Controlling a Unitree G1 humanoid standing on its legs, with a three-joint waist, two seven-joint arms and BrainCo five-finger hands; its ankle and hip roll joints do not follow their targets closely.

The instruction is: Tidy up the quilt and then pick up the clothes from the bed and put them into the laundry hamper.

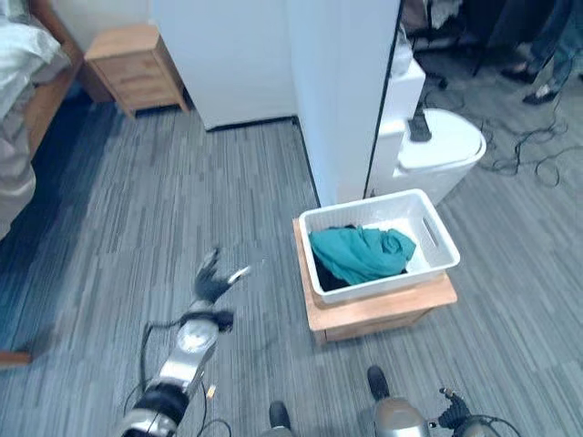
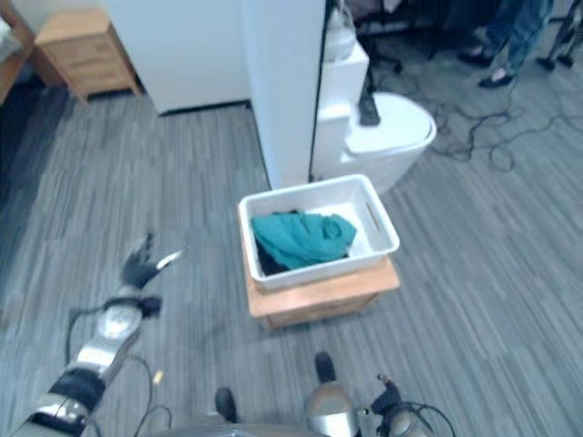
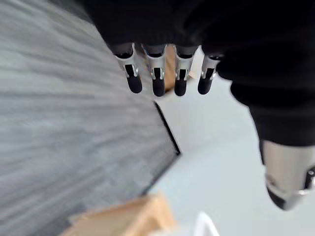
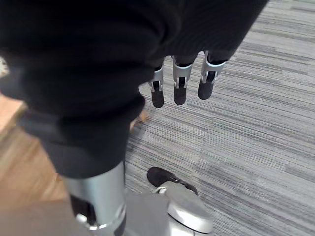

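Grey floor (image 1: 182,209) surrounds hamper (image 1: 437,238), clothes (image 1: 360,253).

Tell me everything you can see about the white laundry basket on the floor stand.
The laundry hamper is a white, plastic-looking rectangular tub with a rolled rim and a slot handle cut into its right side wall. It sits upright and open on a low wooden stand on the grey floor, beside a white partition. Inside lies a crumpled teal garment over something dark; part of the white bottom still shows. Neither hand touches it.

Head stereo pair downward, sharing hamper (image 1: 378,242); wrist views close along fingers, seemingly toward floor (image 4: 256,128).
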